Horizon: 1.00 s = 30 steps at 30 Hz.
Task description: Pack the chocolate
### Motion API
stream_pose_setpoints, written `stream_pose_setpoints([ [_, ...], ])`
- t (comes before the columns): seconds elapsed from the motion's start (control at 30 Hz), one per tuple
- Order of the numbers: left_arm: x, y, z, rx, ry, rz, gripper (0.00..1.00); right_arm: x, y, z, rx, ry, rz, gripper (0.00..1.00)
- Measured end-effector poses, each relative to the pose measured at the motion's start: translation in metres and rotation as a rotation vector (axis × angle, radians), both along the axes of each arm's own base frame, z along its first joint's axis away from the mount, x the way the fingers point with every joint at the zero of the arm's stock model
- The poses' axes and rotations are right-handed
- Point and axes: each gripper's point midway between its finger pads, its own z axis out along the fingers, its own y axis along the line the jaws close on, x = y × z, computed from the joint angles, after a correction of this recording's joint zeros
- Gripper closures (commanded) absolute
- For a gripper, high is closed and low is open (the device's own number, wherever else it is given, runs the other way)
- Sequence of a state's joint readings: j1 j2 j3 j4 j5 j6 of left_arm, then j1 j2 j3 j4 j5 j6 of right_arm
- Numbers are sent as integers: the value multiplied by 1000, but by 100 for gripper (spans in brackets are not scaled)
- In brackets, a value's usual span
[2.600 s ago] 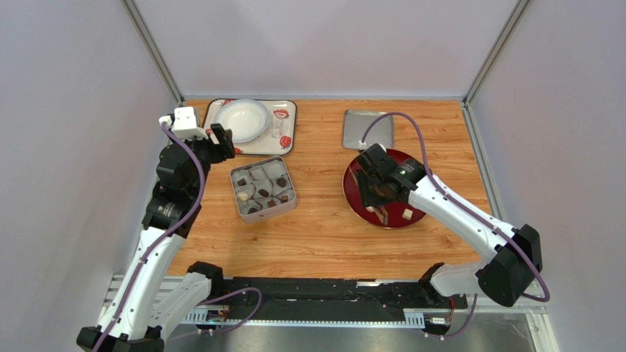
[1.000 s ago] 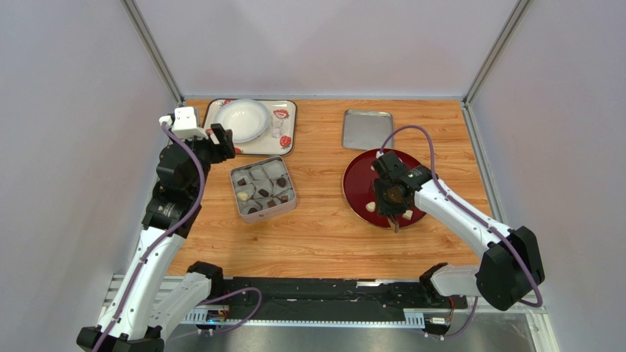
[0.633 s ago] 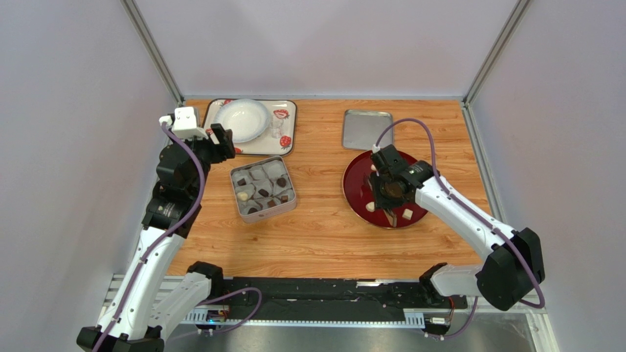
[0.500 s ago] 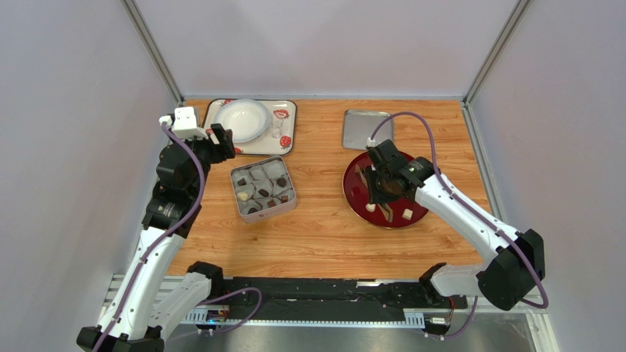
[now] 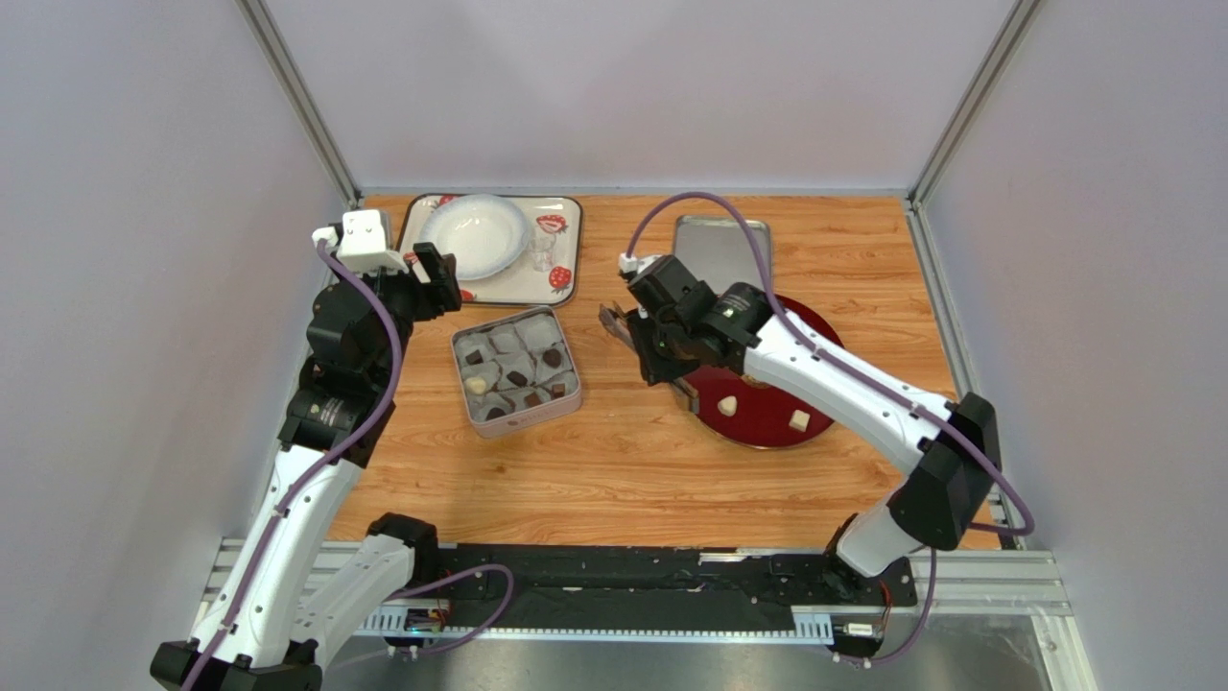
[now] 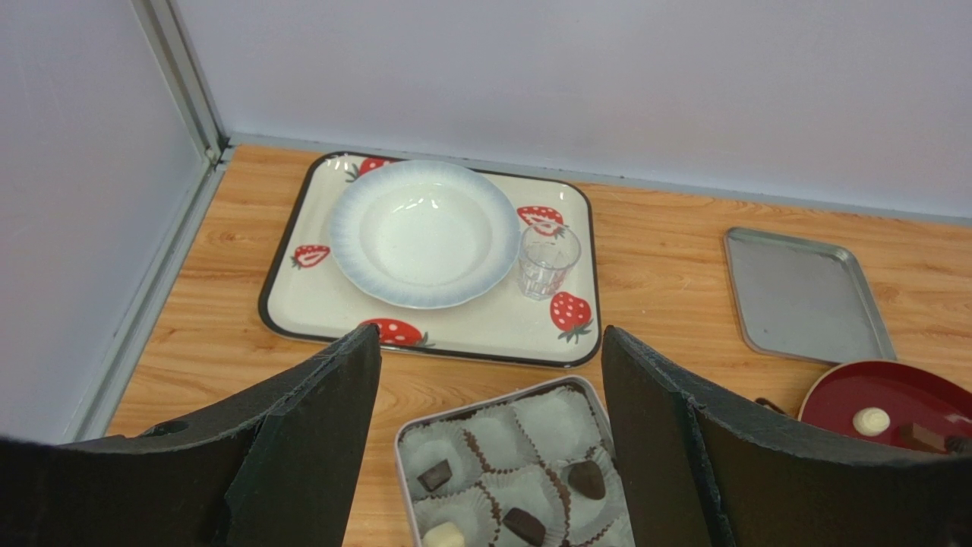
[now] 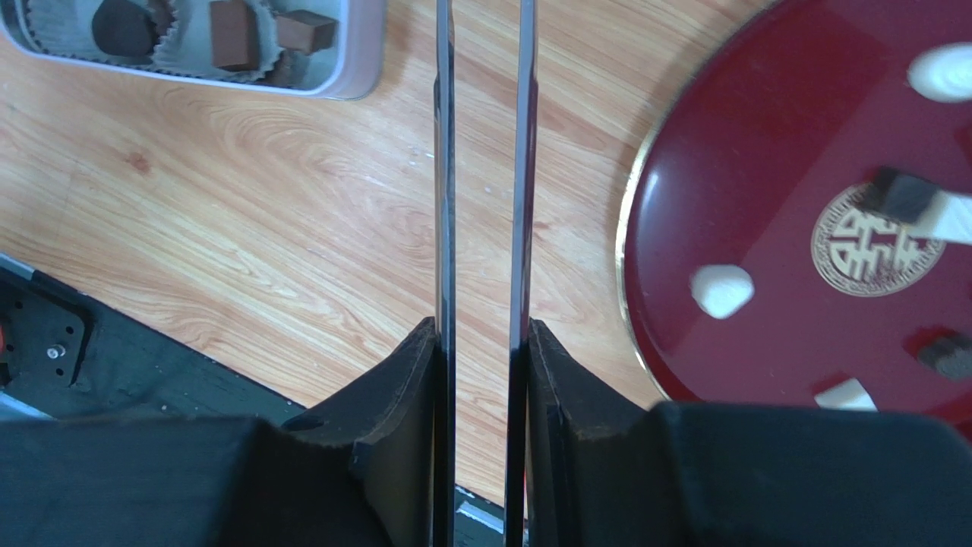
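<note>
- The right gripper (image 5: 634, 346) has swung off the red plate (image 5: 807, 353) to mid-frame, short of the tin (image 5: 577, 386).
- Judged best: centre over an empty paper cup (image 6: 502, 431), lower, then release.
- The right wrist view shows the fingers narrowly apart with their tips cropped; I cannot tell if they hold anything.
- The left wrist view shows the left gripper (image 6: 491, 342) spread wide and chocolate (image 6: 585, 479) in the tin.

Tips of the right end effector (image 7: 480, 23) run off the top edge.

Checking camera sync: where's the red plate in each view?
Top external: red plate right of centre, right arm crossing it.
Left wrist: plate at bottom right edge, cropped.
Right wrist: plate fills right side.
Shared landmark: tin, left of the plate in all three.
</note>
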<state>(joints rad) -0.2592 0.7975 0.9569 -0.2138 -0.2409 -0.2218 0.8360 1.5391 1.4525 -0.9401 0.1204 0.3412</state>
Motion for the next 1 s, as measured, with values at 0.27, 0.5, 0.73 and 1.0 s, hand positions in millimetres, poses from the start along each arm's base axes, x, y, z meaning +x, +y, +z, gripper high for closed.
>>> stream_pose_setpoints([
  [0.27, 0, 0, 0, 0, 0, 0, 21, 4, 74, -9, 9, -8, 148, 78],
  [0.5, 0, 0, 0, 0, 1, 0, 21, 7, 127, -26, 32, 1, 242, 77],
  [0.73, 0, 0, 0, 0, 1, 0, 21, 16, 144, -43, 19, 11, 259, 76],
  [1.0, 0, 0, 0, 0, 2, 0, 21, 22, 152, -56, 1, 16, 268, 72],
])
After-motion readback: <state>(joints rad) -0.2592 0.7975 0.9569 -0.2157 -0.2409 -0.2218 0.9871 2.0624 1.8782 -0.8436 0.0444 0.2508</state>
